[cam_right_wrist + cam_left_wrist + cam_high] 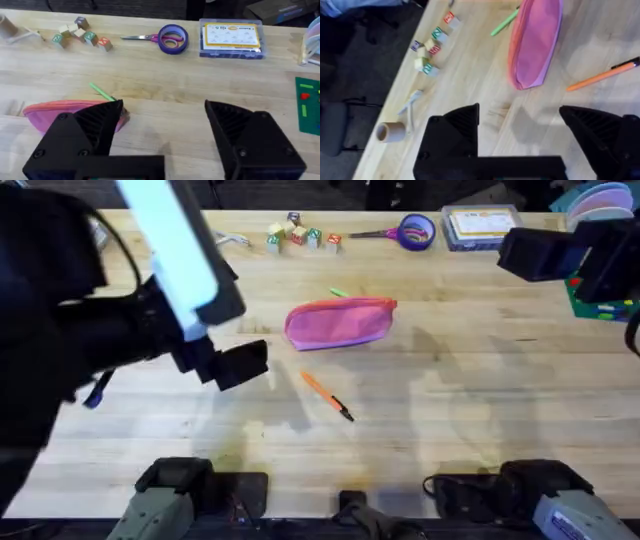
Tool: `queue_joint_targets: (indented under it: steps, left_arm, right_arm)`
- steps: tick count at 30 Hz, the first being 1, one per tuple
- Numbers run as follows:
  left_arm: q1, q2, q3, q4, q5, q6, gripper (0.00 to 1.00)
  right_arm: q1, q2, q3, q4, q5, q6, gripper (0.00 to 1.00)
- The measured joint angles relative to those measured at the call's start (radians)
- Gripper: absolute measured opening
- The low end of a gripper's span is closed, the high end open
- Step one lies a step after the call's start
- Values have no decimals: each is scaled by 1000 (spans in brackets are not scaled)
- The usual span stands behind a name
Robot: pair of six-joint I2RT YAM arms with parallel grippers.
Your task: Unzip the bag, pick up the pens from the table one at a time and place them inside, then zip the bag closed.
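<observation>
The pink bag (340, 323) lies flat in the middle of the table (480, 410). A light green pen (338, 293) pokes out from behind its far edge. An orange pen (327, 395) with a black tip lies on the wood in front of the bag. My left gripper (240, 365) hovers to the bag's left, raised above the table. Its wrist view shows it open (520, 135) and empty, with the bag (535, 42), green pen (504, 24) and orange pen (602, 75) beyond. My right gripper (530, 252) hangs high at the far right, open (165, 125) and empty, well to the right of the bag (55, 111).
Along the far edge lie small letter blocks (300, 235), purple-handled scissors (405, 231) and a clear plastic box (480, 227). A green item (600, 305) sits at the far right. A small cardboard roll (390, 132) lies near the table's left edge.
</observation>
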Motion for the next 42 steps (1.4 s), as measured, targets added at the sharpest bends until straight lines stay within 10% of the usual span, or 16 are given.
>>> queue_joint_targets:
  steps: [42]
  left_arm:
    - [0, 649, 0, 320, 250, 14, 993]
  right_arm:
    - [0, 0, 0, -20, 0, 3, 997]
